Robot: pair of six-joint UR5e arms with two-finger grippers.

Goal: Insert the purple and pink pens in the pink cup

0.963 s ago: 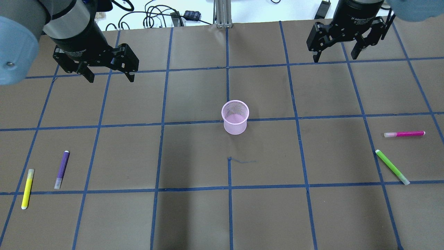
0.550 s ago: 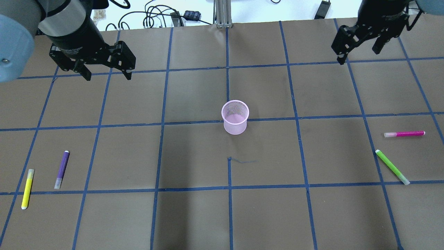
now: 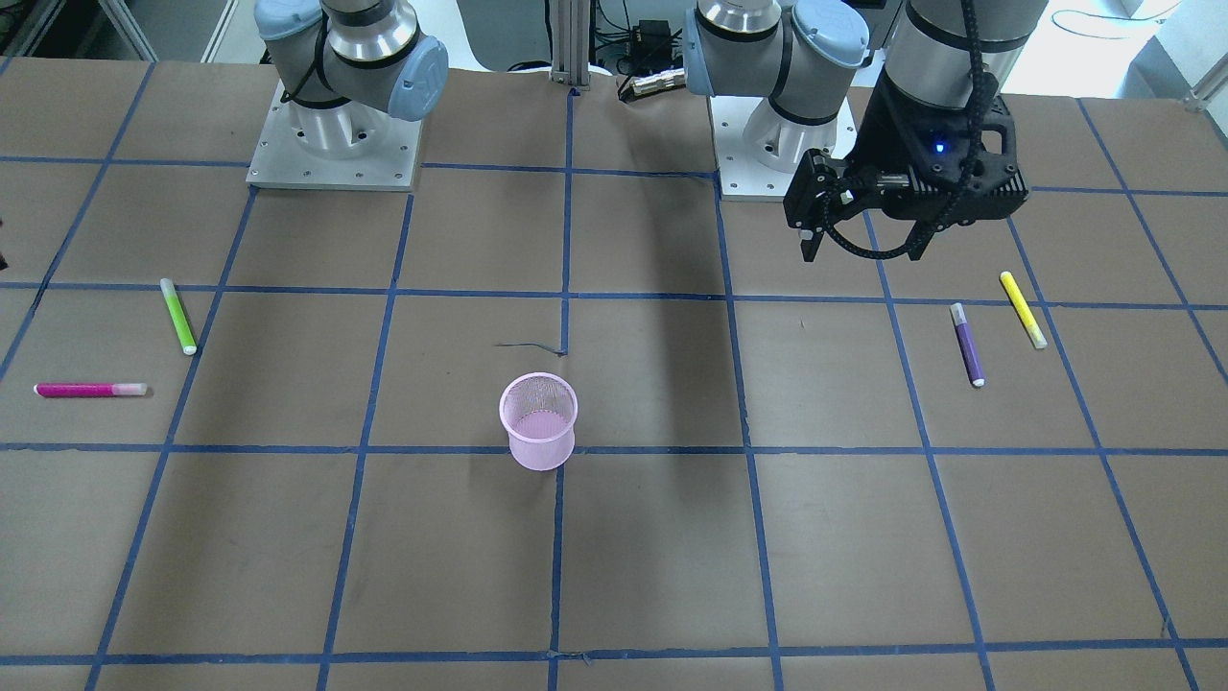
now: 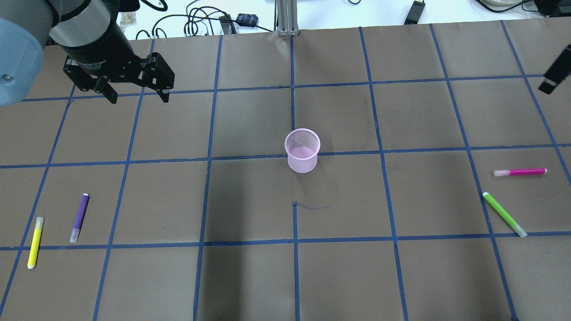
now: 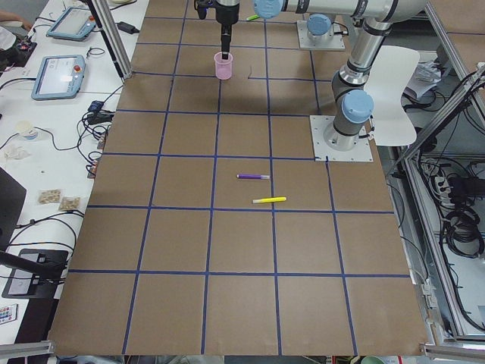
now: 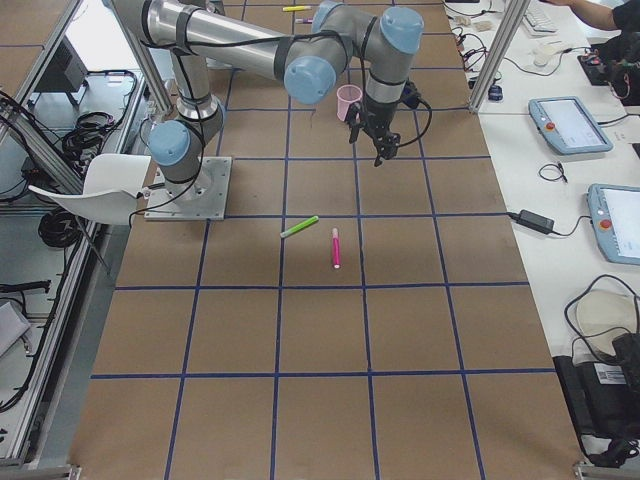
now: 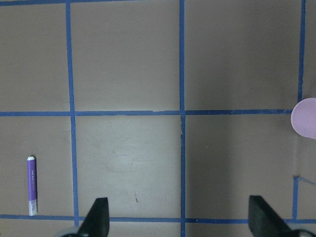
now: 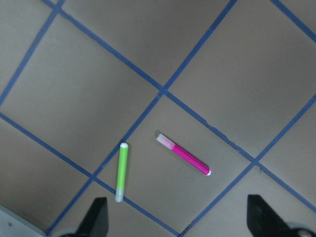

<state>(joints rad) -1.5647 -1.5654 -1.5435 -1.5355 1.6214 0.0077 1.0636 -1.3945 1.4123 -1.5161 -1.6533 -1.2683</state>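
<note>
The purple pen (image 4: 79,217) lies flat on the robot's left, running almost straight away from it, pale cap nearest the robot. The pink pen (image 4: 520,171) lies crosswise on the right, cap toward the upright pink cup (image 4: 303,150) in the middle. Left gripper (image 4: 139,98) and right gripper (image 8: 178,219) both hang spread wide, holding nothing.

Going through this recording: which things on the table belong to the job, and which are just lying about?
Belong to the job:
purple pen, lying on the robot's left
pink pen, lying on the robot's right
pink cup, upright mid-table, empty

Just lying about:
yellow pen, beside the purple one
green pen, near the pink one
</note>
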